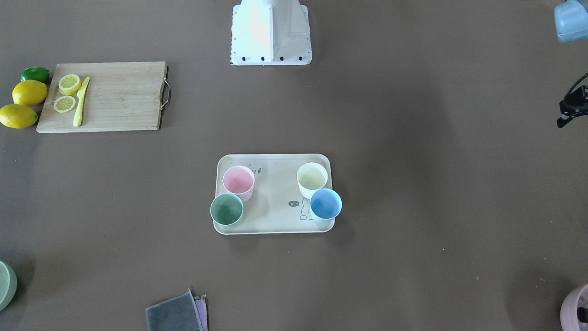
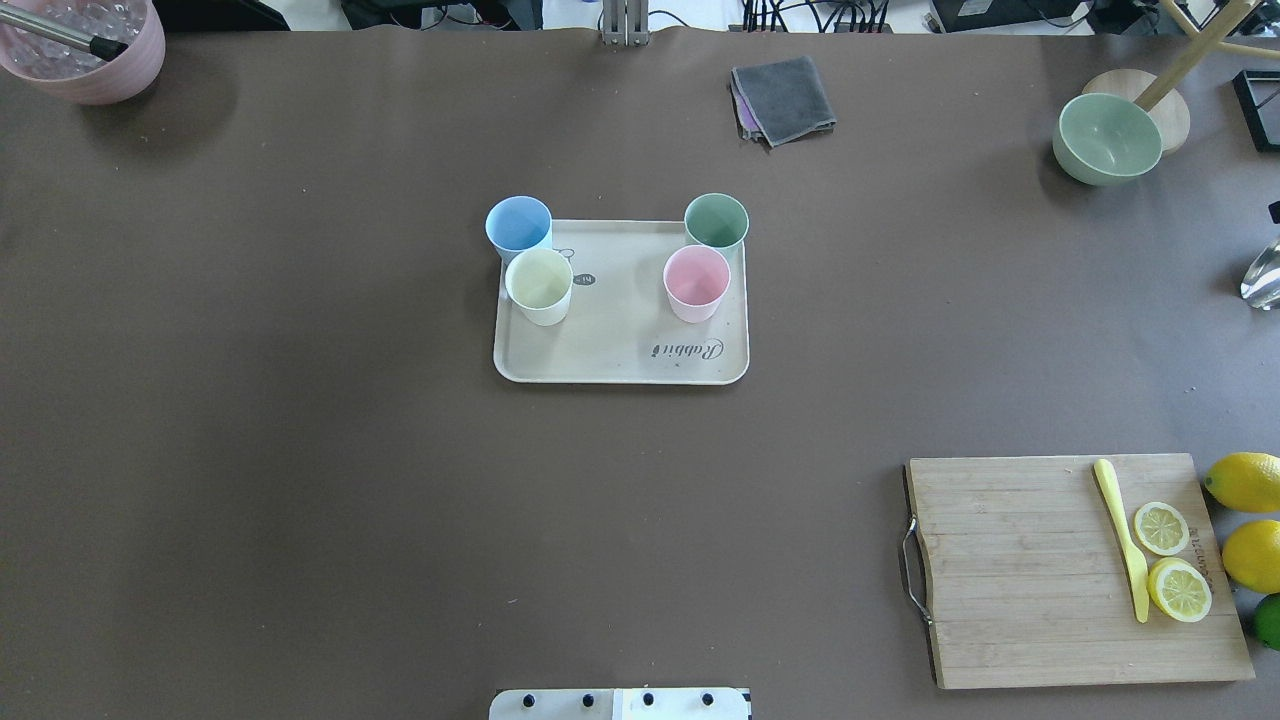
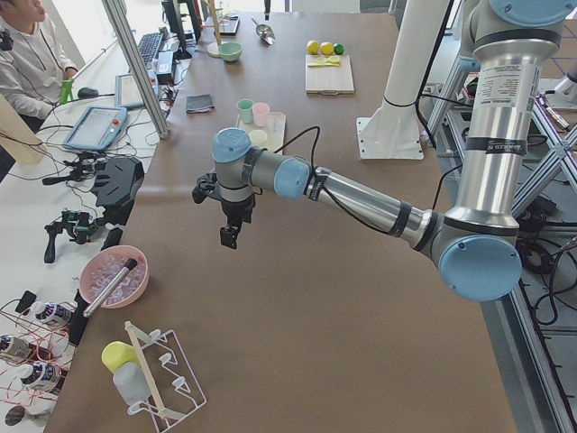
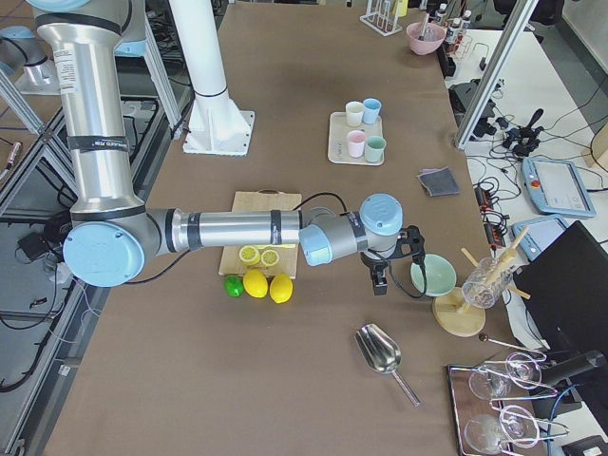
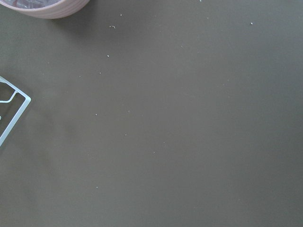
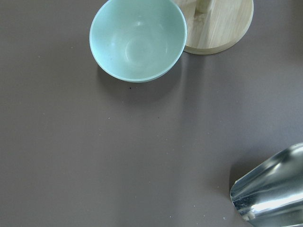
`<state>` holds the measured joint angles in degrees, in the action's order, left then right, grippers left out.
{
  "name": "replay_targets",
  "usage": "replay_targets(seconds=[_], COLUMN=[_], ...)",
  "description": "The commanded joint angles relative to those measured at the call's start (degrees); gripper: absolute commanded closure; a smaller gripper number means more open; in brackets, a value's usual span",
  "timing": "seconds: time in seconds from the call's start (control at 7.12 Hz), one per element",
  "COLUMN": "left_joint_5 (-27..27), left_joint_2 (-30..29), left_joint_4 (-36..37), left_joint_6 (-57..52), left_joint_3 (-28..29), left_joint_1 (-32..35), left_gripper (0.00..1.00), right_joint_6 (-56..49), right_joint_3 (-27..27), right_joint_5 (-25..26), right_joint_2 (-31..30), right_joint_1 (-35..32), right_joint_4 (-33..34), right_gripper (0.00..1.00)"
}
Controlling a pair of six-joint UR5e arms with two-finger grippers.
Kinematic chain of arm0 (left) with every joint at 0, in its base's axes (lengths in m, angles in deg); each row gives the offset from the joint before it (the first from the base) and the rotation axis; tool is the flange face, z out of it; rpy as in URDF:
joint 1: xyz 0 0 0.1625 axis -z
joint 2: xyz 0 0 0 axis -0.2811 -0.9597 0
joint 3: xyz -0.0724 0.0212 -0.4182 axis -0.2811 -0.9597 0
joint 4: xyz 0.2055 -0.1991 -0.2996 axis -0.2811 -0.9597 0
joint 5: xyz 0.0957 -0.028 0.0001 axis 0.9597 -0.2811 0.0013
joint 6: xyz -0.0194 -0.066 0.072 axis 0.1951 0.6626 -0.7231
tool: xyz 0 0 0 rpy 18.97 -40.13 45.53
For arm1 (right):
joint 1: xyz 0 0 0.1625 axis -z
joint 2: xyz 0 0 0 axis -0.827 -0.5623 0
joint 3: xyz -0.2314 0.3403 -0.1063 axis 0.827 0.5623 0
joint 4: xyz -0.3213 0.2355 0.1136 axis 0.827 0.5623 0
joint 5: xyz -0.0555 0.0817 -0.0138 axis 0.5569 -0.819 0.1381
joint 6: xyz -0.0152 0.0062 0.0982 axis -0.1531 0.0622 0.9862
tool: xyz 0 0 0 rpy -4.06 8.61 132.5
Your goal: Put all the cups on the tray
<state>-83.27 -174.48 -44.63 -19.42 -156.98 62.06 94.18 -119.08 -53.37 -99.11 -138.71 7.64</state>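
Observation:
The cream tray (image 2: 620,345) with the "Rabbit" script lies at the table's middle. Four cups stand upright on it: pink (image 2: 696,281), sage green (image 2: 716,221), cream-white (image 2: 539,282) and light blue (image 2: 518,224). The green and blue cups stand at its far corners. The tray (image 1: 275,202) shows the same in the front-facing view. My left gripper (image 3: 228,236) hangs above bare table near the pink bowl, far from the tray. My right gripper (image 4: 380,280) hangs beside the green bowl. Both are open. Neither touches a cup.
A wooden cutting board (image 2: 1060,570) with lemon slices and a yellow knife (image 2: 1122,535) lies at the near right, whole lemons (image 2: 1245,480) beside it. A grey cloth (image 2: 782,98), a green bowl (image 2: 1108,137), a pink bowl (image 2: 85,45) and a metal scoop (image 4: 382,353) lie around the edges.

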Motion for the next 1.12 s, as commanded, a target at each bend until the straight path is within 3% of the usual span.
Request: replay_targets(seconds=[0.0,0.98], left_joint_5=[0.29,0.21], left_joint_2=[-0.47,-0.48], left_joint_4=[0.12,0.12], left_joint_6=[-0.11,-0.20], left_joint_3=[0.29,0.03], left_joint_1=[0.01,0.01], left_gripper=[0.02,0.02], right_joint_6=[-0.53,-1.59], right_joint_3=[-0.13,-0.48], right_joint_5=[0.03,0.65], right_joint_2=[-0.01,-1.33], right_joint_1=[0.31,0.66], right_joint_4=[-0.09,-0.18], right_gripper=[0.00,0.00])
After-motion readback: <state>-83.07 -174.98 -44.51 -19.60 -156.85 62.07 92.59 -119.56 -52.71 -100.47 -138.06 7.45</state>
